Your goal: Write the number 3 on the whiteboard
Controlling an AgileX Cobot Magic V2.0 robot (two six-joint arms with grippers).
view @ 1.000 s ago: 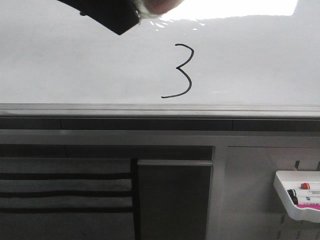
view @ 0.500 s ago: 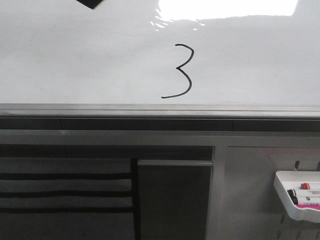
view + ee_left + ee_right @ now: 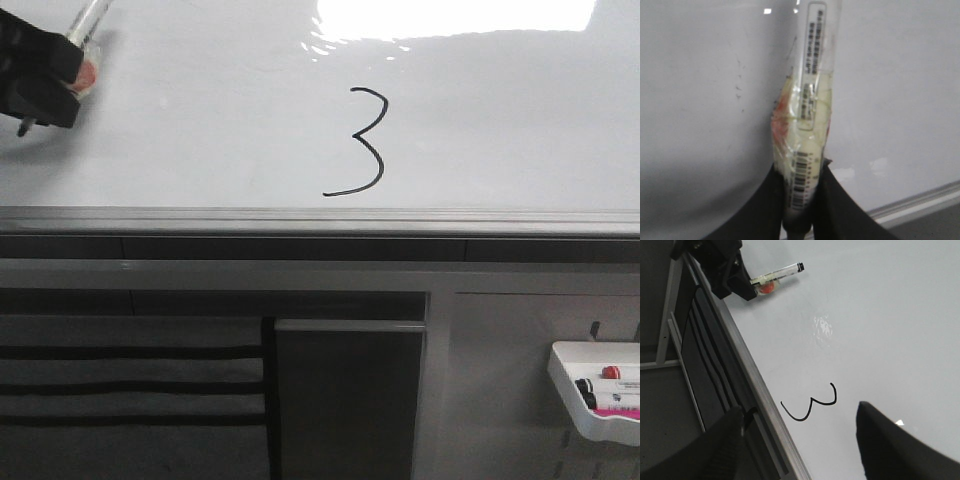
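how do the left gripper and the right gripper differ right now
The left gripper has its jaws shut on a tape-wrapped marker; the right gripper has its jaws spread and holds nothing. The left sits far along the whiteboard from the number 3; the right hovers near the digit. Both have dark jaws.

The whiteboard [image 3: 200, 130] bears a black number 3 [image 3: 362, 142].

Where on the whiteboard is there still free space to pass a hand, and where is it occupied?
The whiteboard is bare between the left gripper, shut on the marker at the far left, and the number 3. It is also bare right of the digit, below the glare. The strip between the digit's tail and the edge rail is tight.
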